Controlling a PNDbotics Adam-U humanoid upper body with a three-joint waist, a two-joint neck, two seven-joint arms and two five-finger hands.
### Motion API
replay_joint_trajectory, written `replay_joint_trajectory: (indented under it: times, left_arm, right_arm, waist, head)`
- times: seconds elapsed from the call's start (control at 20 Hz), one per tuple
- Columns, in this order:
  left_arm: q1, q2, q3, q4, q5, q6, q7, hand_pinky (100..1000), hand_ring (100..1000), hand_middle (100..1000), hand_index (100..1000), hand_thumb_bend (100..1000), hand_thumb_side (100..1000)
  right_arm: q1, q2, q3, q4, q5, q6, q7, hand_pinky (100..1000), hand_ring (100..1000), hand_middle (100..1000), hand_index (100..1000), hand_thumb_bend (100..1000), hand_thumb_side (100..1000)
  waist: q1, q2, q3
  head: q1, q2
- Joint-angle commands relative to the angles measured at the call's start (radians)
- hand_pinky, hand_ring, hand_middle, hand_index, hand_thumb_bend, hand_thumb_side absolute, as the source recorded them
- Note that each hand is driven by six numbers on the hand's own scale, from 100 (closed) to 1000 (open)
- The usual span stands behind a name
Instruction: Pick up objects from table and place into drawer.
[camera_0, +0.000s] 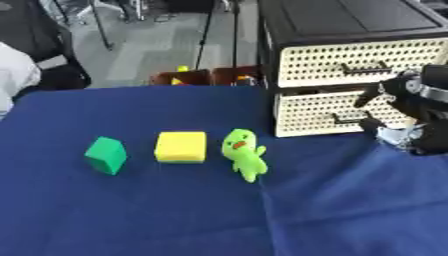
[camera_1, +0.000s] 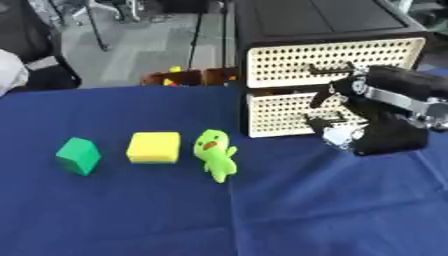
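Note:
Three things lie in a row on the blue cloth: a green cube (camera_0: 106, 155) at the left, a flat yellow block (camera_0: 181, 146) in the middle, and a green plush duck (camera_0: 243, 152) with an orange beak on its right. A black drawer unit (camera_0: 350, 20) with two cream perforated drawers stands at the back right. Its lower drawer (camera_0: 311, 112) sits slightly forward of the upper one, with a dark gap above it. My right hand (camera_1: 363, 107), black and silver, is right at the lower drawer's handle (camera_1: 308, 120). My left hand does not show.
Brown boxes (camera_0: 206, 77) holding small yellow things stand just behind the table's far edge. A person's white sleeve (camera_0: 16, 75) shows at the far left edge. The blue cloth (camera_0: 175, 215) stretches toward me in front of the three things.

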Motion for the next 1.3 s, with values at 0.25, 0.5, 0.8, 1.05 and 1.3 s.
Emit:
replay_joint_trajectory:
  times: [0.25,0.5,0.8,1.05,1.3]
  left_arm:
    - [-0.011,0.007,-0.002,-0.016,0.010,0.000,-0.007,554,652,680,907,375,926]
    - [-0.012,0.005,-0.001,-0.016,0.011,0.001,-0.007,553,652,679,907,368,927]
    - [-0.010,-0.001,-0.002,-0.016,0.012,0.003,-0.008,551,650,676,907,356,929]
    - [-0.010,-0.003,-0.002,-0.016,0.012,0.007,-0.009,550,649,674,905,342,923]
    - [-0.011,-0.007,-0.004,-0.016,0.014,0.008,-0.010,548,647,672,904,331,924]
  right_arm:
    - [-0.007,0.009,0.016,-0.015,0.042,0.074,0.055,100,163,160,886,100,607]
    - [-0.014,0.018,0.025,-0.015,0.052,0.122,0.093,100,165,161,883,118,625]
    - [-0.025,0.027,0.021,-0.015,0.080,0.174,0.104,100,166,162,883,157,677]
    - [-0.035,0.034,0.008,-0.015,0.106,0.219,0.086,100,166,162,880,208,740]
    - [-0.054,0.042,0.008,0.012,0.152,0.263,0.089,100,168,163,878,214,742]
  waist:
    - [-0.002,-0.009,0.006]
    - [0.000,-0.005,0.008]
    - [0.001,0.002,0.010]
    - [0.002,0.007,0.010]
    - [0.004,0.012,0.015]
  head:
    - [-0.005,-0.019]
    - [-0.007,-0.024]
    - [-0.011,-0.030]
    - [-0.014,-0.036]
    - [-0.017,-0.043]
